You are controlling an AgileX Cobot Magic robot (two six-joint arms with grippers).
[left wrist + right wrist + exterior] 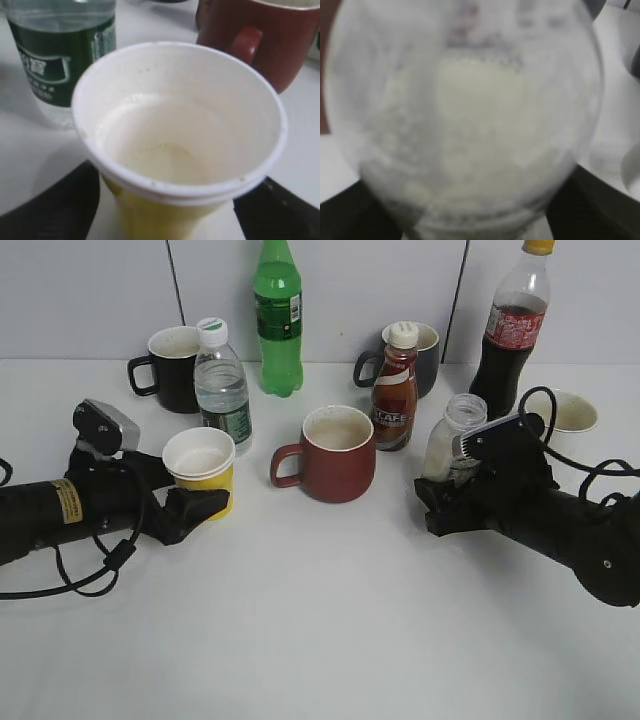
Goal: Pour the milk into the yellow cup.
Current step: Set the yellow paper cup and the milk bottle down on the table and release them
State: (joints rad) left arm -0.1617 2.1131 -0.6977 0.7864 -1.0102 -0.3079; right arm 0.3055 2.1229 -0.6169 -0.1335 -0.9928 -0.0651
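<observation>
The yellow cup (200, 468) stands on the table at the left, with a shallow pool of creamy liquid inside (170, 145). My left gripper (203, 502) is open around its lower body, one dark finger on each side (165, 210). The milk (455, 440), a small clear uncapped bottle, stands upright at the right. It fills the right wrist view (470, 130), blurred, with creamy liquid in its lower part. My right gripper (440, 502) is opening around its base, and its fingers show at the bottom corners (475, 225).
A dark red mug (337, 453) stands between the cup and the milk. A water bottle (221, 385) is just behind the cup. The brown coffee bottle (395, 390), a black mug (172, 368), a green bottle (278, 315), a cola bottle (512, 325) and more cups stand behind.
</observation>
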